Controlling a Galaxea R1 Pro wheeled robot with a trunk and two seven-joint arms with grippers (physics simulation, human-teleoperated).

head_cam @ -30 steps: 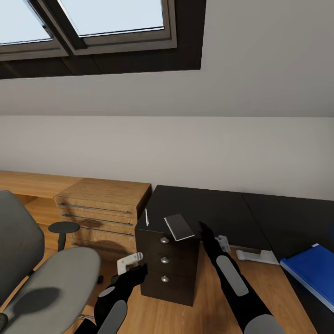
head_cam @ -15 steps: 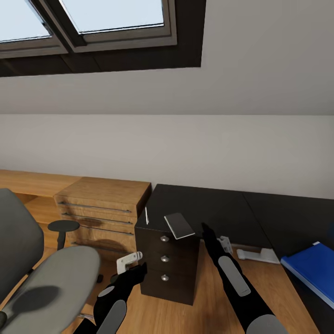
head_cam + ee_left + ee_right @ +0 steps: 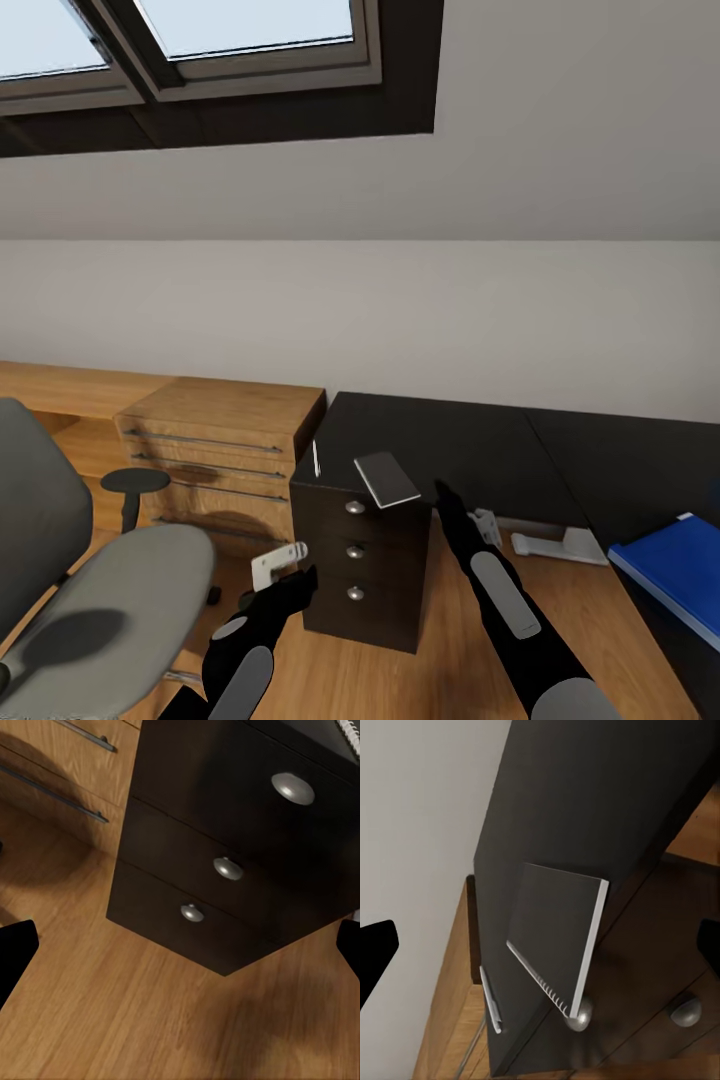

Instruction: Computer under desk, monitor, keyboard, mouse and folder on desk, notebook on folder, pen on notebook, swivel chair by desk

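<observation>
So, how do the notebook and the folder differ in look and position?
The notebook is small and grey, while the folder is larger and bright blue. The notebook lies over the drawer unit with one corner overhanging the front edge; the folder lies further along the desk to the right. Both rest flat on its black top.

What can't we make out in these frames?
- Folder: cut off by the head view's right edge, so its full extent is unknown.
- Swivel chair: base is cut off by the lower left edge of the head view.
- Notebook: overhangs the desk edge; cover detail too dark to read.
- Pen: too thin to tell its tip.
</observation>
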